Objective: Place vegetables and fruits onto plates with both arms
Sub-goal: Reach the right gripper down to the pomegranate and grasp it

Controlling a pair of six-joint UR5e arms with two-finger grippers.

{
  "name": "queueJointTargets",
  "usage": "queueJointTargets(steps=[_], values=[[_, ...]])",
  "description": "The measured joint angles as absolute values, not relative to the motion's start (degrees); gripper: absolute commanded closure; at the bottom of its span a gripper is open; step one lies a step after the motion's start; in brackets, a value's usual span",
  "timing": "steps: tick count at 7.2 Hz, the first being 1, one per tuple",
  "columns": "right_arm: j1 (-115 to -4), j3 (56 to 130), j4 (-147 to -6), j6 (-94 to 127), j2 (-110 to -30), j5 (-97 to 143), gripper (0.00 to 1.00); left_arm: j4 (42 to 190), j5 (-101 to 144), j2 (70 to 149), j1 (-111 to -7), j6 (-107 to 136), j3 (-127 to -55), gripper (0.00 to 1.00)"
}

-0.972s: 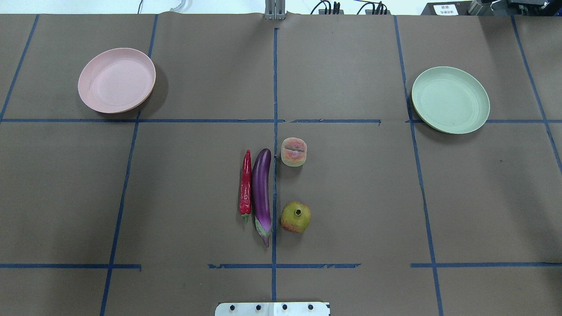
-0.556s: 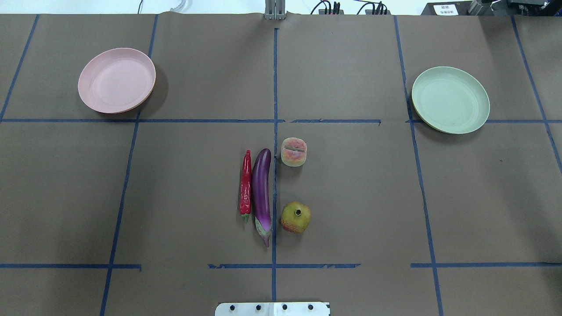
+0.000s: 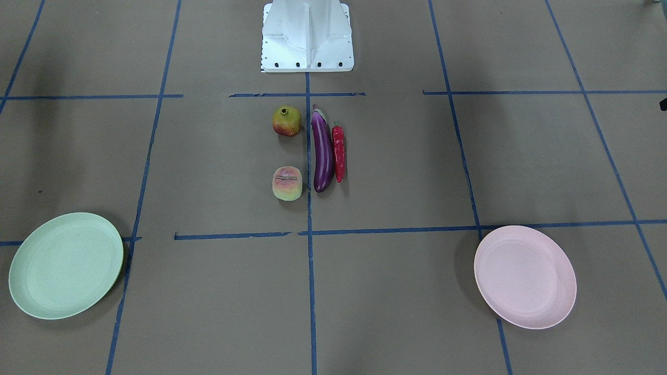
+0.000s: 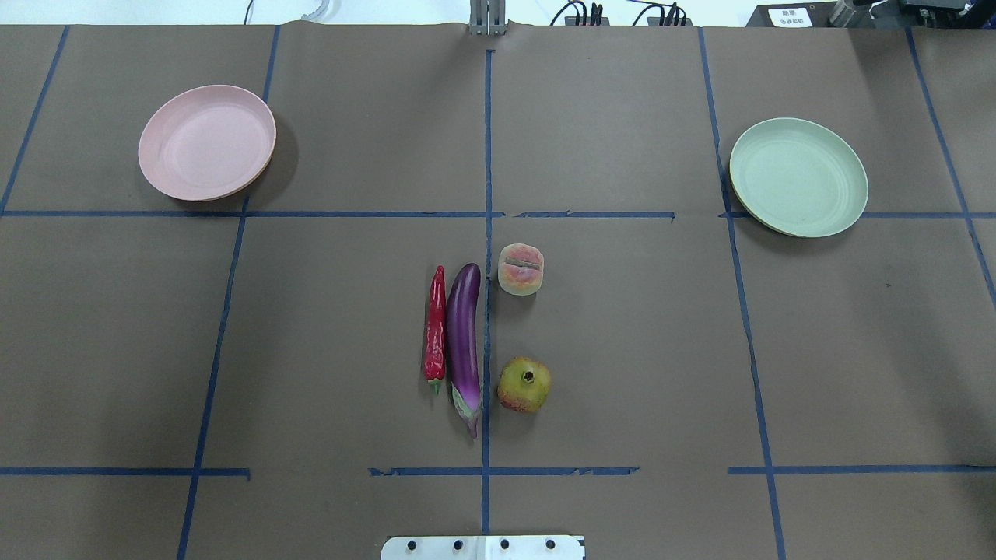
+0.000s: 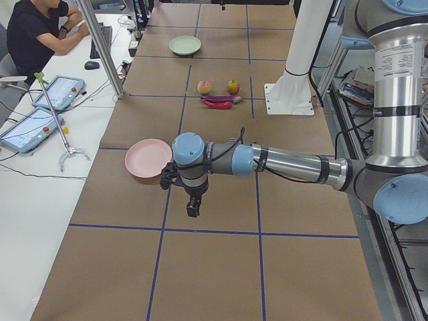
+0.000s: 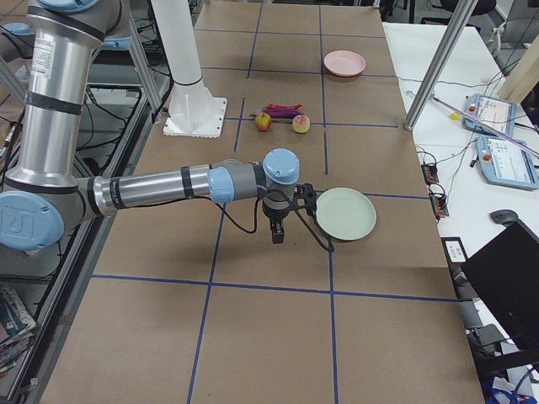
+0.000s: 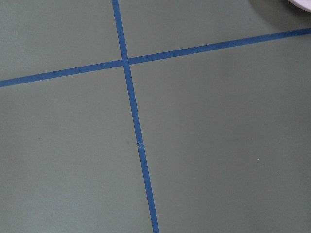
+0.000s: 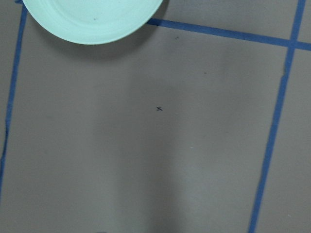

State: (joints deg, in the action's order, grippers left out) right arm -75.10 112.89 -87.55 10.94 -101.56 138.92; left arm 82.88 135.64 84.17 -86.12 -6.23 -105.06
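The purple eggplant (image 4: 464, 342) and the red chili pepper (image 4: 435, 327) lie side by side at the table's middle. The peach (image 4: 520, 269) and the pomegranate (image 4: 524, 384) stand just right of them. The pink plate (image 4: 206, 142) is far left and the mint green plate (image 4: 798, 176) far right, both bare. My left gripper (image 5: 192, 208) hangs above the table beside the pink plate (image 5: 148, 159), seen only from the side. My right gripper (image 6: 278, 234) hangs beside the green plate (image 6: 346, 213). I cannot tell whether either is open or shut.
The white base block (image 3: 307, 36) stands at the robot's edge of the table. Blue tape lines (image 4: 488, 155) grid the brown cover. A seated person (image 5: 40, 30), tablets and metal poles are beside the table's far side.
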Motion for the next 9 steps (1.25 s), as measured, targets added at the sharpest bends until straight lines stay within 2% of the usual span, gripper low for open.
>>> queueJointTargets(steps=[3,6,8,9], values=[[-56.73,113.56,-76.82,50.96,-89.22,135.72,0.00,83.66,135.85,84.14,-86.13,-6.29,-105.80,0.00],[-37.05,113.64,-77.65,84.25,-72.82,121.74,0.00,84.16,136.06,84.41,-86.09,-6.27,-105.99,0.00],[-28.07,108.48,-84.38,93.03,-60.91,110.63,0.00,84.20,136.14,84.50,-86.06,-6.32,-105.93,0.00],[-26.10,105.06,-86.00,95.58,-57.44,108.08,0.00,84.18,136.19,84.49,-86.05,-6.31,-105.96,0.00]])
